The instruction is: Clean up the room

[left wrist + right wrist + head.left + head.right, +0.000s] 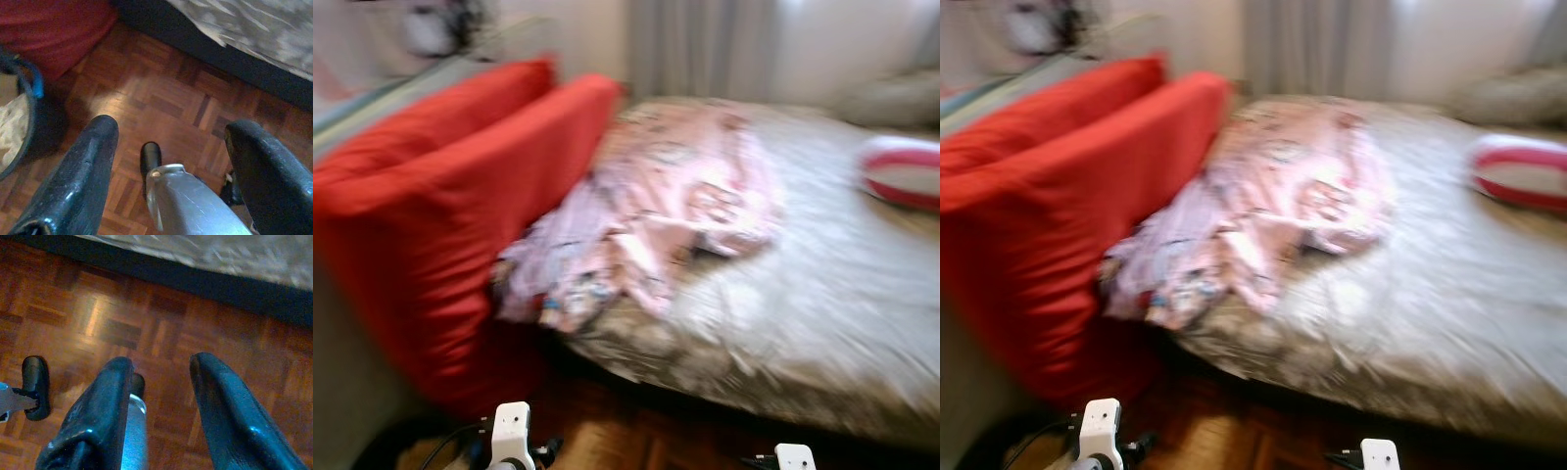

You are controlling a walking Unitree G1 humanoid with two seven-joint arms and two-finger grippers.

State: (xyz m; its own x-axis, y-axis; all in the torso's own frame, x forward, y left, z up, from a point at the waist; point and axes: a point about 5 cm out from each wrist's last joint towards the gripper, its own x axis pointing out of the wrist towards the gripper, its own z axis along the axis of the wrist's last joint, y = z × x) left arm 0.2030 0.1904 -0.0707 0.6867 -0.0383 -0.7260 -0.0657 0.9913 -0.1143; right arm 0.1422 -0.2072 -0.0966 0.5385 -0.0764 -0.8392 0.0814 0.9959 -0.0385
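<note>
A crumpled pink patterned cloth [656,211] lies on the bed [822,294], on its grey cover, next to two big red cushions [440,215] leaning at the bed's left side. A red and white striped pillow [904,171] rests at the far right of the bed. Both arms hang low over the parquet floor [161,98]. My left gripper [168,147] is open with nothing between its fingers. My right gripper [161,382] is open and holds nothing either. The eye views are blurred.
A dark basket [22,117] with pale cloth inside stands on the floor by the left gripper, below the red cushions. Grey curtains [705,44] hang behind the bed. The bed's dark edge [195,281] runs close before both grippers.
</note>
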